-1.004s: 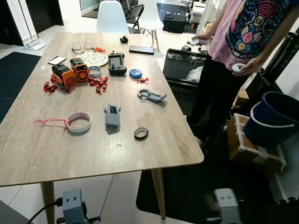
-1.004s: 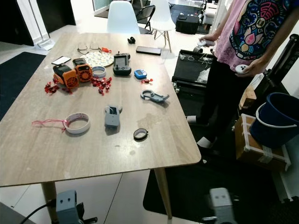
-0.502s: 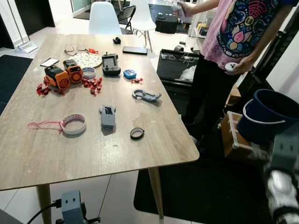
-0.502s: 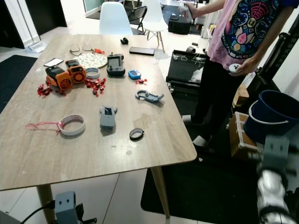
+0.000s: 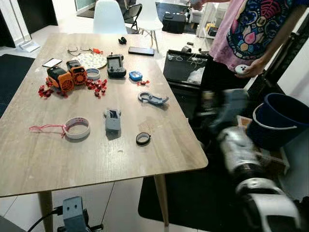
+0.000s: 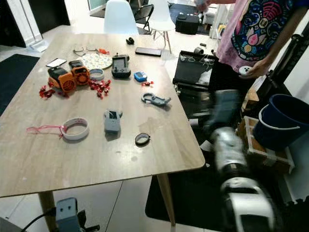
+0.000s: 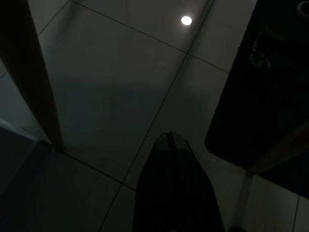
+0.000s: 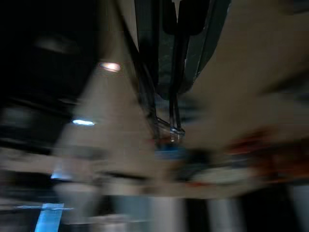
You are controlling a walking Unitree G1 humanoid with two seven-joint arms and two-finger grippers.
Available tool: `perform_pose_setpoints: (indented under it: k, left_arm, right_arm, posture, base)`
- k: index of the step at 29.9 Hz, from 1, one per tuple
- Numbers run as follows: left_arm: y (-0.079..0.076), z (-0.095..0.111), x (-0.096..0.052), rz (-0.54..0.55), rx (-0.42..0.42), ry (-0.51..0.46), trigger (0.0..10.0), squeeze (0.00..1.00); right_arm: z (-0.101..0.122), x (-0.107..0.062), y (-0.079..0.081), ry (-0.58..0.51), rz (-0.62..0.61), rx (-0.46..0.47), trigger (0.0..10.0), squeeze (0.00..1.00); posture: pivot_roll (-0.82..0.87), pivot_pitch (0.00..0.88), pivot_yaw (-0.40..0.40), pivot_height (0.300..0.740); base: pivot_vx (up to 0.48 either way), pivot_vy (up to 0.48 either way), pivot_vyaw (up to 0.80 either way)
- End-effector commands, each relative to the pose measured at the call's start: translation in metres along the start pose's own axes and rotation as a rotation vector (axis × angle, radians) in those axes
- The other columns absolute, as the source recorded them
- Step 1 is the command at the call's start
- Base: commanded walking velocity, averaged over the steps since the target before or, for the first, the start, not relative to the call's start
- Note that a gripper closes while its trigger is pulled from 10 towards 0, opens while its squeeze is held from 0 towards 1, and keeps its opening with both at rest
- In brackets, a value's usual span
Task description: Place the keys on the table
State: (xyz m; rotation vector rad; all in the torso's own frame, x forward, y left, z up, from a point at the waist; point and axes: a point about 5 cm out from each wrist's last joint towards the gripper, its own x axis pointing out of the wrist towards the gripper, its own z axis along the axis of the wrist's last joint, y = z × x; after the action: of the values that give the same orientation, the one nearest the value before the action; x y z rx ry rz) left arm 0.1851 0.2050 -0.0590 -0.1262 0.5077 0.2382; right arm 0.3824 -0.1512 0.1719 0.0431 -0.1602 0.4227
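before me stands the long wooden surface [image 5: 96, 159], and beside its right edge a person [image 5: 246, 34] in a patterned pink shirt, one hand [image 5: 248, 69] closed around a small white object. to the right of them a dark blue bucket [image 5: 280, 121] sits on a box. my right arm [image 5: 239, 154] is raised next to the surface's right edge, smeared with motion blur. on the surface lie two orange devices [image 5: 67, 76], a black handheld controller [image 5: 115, 65], a black phone [image 5: 141, 50], a grey box-shaped gadget [image 5: 112, 120], a white tape roll [image 5: 77, 127] with a pink cord, a blue-grey clip-shaped tool [image 5: 152, 98], a small black ring [image 5: 143, 138] and scattered red bits [image 5: 97, 87]. in the right wrist view my right end effector [image 8: 176, 53] hangs over the blurred surface with thin metal loops, likely the keys [image 8: 166, 123], dangling from between its fingers, so it looks clenched on them. my left end effector [image 7: 169, 140] hangs low over dim floor tiles beside a surface leg, fingers pressed together, grasping nothing.
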Motion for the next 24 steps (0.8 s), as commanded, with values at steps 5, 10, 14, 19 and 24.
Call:
perform_pose_setpoints:
  k: [5, 10, 14, 19, 24]
  left_arm:
    - [0.002, -0.007, -0.004, 0.006, -0.006, 0.025, 10.0, 0.0]
    - [0.002, -0.007, -0.004, 0.006, -0.006, 0.025, 10.0, 0.0]
    - [0.001, -0.006, -0.003, 0.004, -0.007, 0.025, 10.0, 0.0]
    - [0.0, -0.007, -0.003, 0.003, -0.012, 0.024, 10.0, 0.0]
    - [0.0, -0.009, -0.005, 0.007, -0.017, 0.026, 10.0, 0.0]
  right_arm:
    - [0.002, 0.007, 0.047, -0.014, 0.282, 0.041, 10.0, 0.0]
    - [-0.004, 0.011, 0.065, 0.007, 0.354, 0.023, 10.0, 0.0]
    - [-0.021, 0.012, 0.075, 0.078, 0.348, -0.012, 10.0, 0.0]
    - [-0.029, 0.01, 0.09, 0.129, 0.408, -0.004, 10.0, 0.0]
    - [-0.032, 0.007, 0.109, 0.152, 0.522, -0.004, 10.0, 0.0]
  posture:
    - [0.06, 0.032, -0.074, 0.74]
    - [0.06, 0.031, -0.073, 0.74]
    - [0.06, 0.038, -0.072, 0.74]
    - [0.07, 0.046, -0.079, 0.74]
    - [0.07, 0.048, -0.082, 0.74]
  base:
    - [0.0, 0.0, 0.0]
    - [0.0, 0.0, 0.0]
    - [0.0, 0.0, 0.0]
    - [0.0, 0.0, 0.0]
    - [0.0, 0.0, 0.0]
